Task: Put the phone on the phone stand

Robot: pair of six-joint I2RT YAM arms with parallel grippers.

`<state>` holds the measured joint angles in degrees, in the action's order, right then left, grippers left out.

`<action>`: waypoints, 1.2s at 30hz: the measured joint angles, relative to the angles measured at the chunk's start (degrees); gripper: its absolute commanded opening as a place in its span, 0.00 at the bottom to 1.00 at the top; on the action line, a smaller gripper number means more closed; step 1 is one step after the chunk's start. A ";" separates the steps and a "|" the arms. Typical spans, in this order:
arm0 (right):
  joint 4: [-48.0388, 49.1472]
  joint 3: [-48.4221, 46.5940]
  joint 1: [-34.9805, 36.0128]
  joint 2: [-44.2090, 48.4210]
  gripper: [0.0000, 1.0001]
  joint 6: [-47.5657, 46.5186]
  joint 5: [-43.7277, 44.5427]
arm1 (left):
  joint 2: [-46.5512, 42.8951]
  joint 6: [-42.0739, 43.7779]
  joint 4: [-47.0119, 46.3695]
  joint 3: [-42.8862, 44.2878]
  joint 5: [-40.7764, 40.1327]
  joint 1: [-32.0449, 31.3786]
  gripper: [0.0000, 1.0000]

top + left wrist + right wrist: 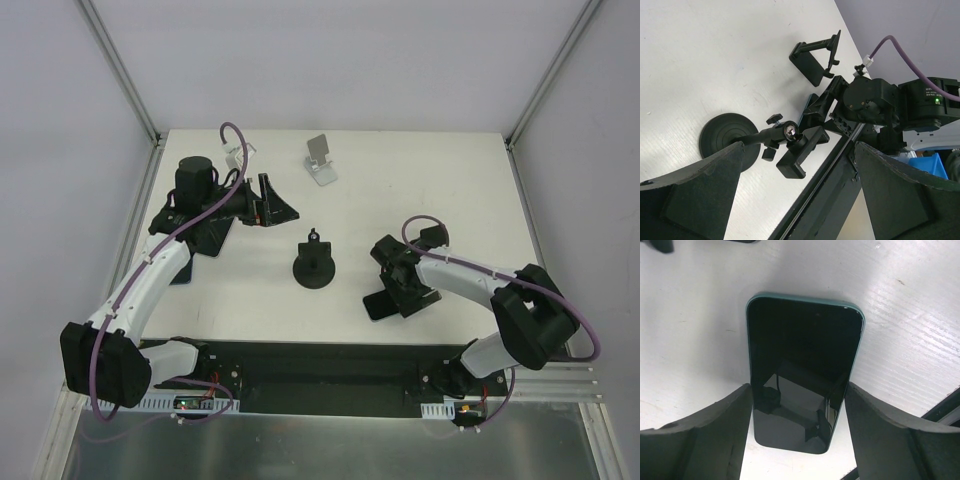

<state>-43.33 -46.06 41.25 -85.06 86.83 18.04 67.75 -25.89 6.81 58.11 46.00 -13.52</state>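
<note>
The phone (802, 365), dark-screened in a teal case, lies flat on the white table (450, 190) near the front edge. My right gripper (797, 386) straddles its lower half, a finger pressed against each long edge. From above, the right gripper (398, 288) covers most of the phone (380, 305). A black phone stand (313, 265) with a round base and a clamp head stands mid-table. In the left wrist view the stand's clamp (800, 152) shows beyond my left gripper (799, 145), which is open and holds nothing. The left gripper (268, 205) hovers at the back left.
A white folding stand (320, 160) sits at the back centre of the table. A black rail (320, 365) runs along the front edge between the arm bases. Grey walls and frame posts close in the sides and back.
</note>
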 measured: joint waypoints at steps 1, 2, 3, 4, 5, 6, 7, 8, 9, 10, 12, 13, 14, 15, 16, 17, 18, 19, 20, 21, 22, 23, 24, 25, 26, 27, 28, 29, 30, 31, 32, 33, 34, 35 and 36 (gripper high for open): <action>-0.02 0.00 -0.13 0.00 0.58 0.02 -0.15 | 0.13 0.00 0.00 0.00 0.00 0.00 0.90; 0.00 0.00 -0.31 -0.04 0.56 0.02 -0.42 | 0.31 0.00 0.00 0.00 0.00 0.00 0.91; 0.00 0.00 -0.46 -0.15 0.50 -0.02 -0.63 | 0.42 0.00 0.00 0.00 0.00 0.00 0.91; 0.00 -0.09 -0.57 -0.28 0.42 -0.07 -0.83 | 0.48 0.00 0.00 0.00 0.00 0.00 0.90; -0.17 -0.28 -0.72 -0.55 0.34 -0.13 -1.03 | 0.50 0.00 0.02 0.00 0.00 0.00 0.90; -0.39 -0.59 -0.85 -0.98 0.21 -0.26 -1.20 | 0.50 0.00 0.02 0.00 0.00 0.00 0.90; -0.66 -0.98 -0.96 -1.40 0.14 -0.42 -1.33 | 0.50 0.00 0.02 0.00 0.00 0.00 0.90; -0.83 -1.31 -1.01 -1.73 0.07 -0.57 -1.40 | 0.50 0.00 0.02 0.00 0.00 0.00 0.90; -0.98 -1.77 -1.01 -2.08 0.01 -0.72 -1.40 | 0.52 0.00 0.02 0.00 0.00 0.00 0.90; -1.01 -2.19 -0.94 -2.40 0.01 -0.76 -1.40 | 0.52 0.00 0.02 0.00 0.00 0.00 0.90; -0.92 -2.56 -0.61 -2.69 0.01 -0.90 -0.98 | 0.52 0.00 0.02 0.00 0.02 0.00 0.90; -0.92 -2.56 -0.42 -2.62 0.01 -0.90 -0.74 | 0.52 0.00 0.02 0.00 0.00 0.00 0.90; -0.81 -2.51 -0.22 -2.49 0.01 -0.96 -0.37 | 0.52 0.00 0.02 0.00 0.02 0.00 0.90; -0.59 -2.38 -0.07 -2.27 0.01 -1.03 -0.13 | 0.52 0.00 0.02 0.00 0.00 0.00 0.90; -0.04 -1.92 0.28 -1.75 0.01 -1.31 0.22 | 0.55 0.00 0.02 0.00 0.00 0.00 0.90; 0.39 -1.38 0.70 -0.90 0.01 -1.62 1.16 | 0.55 0.00 0.02 0.00 0.00 0.00 0.91; 0.90 -0.74 1.31 0.42 0.01 -2.08 2.21 | 0.59 0.00 0.02 0.00 0.02 0.00 0.90; 1.53 0.04 2.19 1.88 0.01 -2.54 3.26 | 0.63 0.00 0.02 0.00 0.02 0.00 0.90; 1.92 0.79 3.32 3.48 0.01 -3.50 5.03 | 0.74 0.00 0.02 0.00 0.02 0.00 0.90; 2.21 1.29 4.24 4.66 0.01 -4.22 6.40 | 0.83 0.00 0.02 0.00 0.02 0.00 0.91; 3.41 2.12 5.46 6.23 0.01 -4.94 8.07 | 0.92 0.00 0.02 0.00 0.02 0.00 0.90; 4.50 2.89 6.43 7.76 0.01 -6.45 9.68 | 1.01 0.00 0.02 0.00 0.02 0.00 0.90; 5.73 3.69 7.26 9.27 0.01 -7.98 11.23 | 1.05 0.00 0.02 0.00 0.02 0.00 0.91; 6.75 4.37 7.72 10.36 0.01 -9.11 12.17 | 1.07 0.00 0.02 0.00 0.02 0.00 0.90; 8.15 5.22 8.04 11.65 0.01 -10.60 13.31 | 1.09 0.00 0.02 0.00 0.02 0.00 0.90; 9.18 5.92 8.17 12.70 0.14 -12.28 14.16 | 1.14 0.00 0.02 0.00 0.02 0.00 0.90; 10.14 6.47 8.17 13.57 0.33 -14.01 14.78 | 1.16 0.00 0.02 0.00 0.02 0.00 0.91; 10.54 6.58 8.17 14.14 0.54 -15.52 15.19 | 1.22 0.00 0.02 0.00 0.04 0.00 0.90; 10.73 6.38 8.17 14.38 0.96 -16.76 15.58 | 1.27 -0.02 0.02 0.00 0.09 0.00 0.90; 10.58 5.97 8.17 14.38 0.96 -17.73 15.89 | 1.33 -0.02 0.02 0.00 0.20 0.00 0.91; 9.88 5.18 8.17 14.23 0.96 -18.71 15.98 | 1.40 -0.02 0.02 0.00 0.33 0.00 0.90; 9.18 4.42 8.17 13.99 0.96 -19.21 16.17 | 1.42 -0.02 0.02 0.00 0.37 0.00 0.91; 8.11 3.13 8.13 13.42 0.96 -19.61 16.15 | 1.44 -0.02 0.04 0.00 0.37 0.00 0.91; 7.30 1.81 8.04 12.68 0.96 -19.91 16.00 | 1.44 -0.02 0.04 0.00 0.37 0.00 0.90; 6.54 0.46 7.80 11.72 0.96 -20.11 15.76 | 1.44 -0.02 0.02 0.00 0.37 0.00 0.90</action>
<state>-36.80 -45.60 49.06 -73.34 66.72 33.80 69.19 -25.91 6.83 58.11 46.37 -13.52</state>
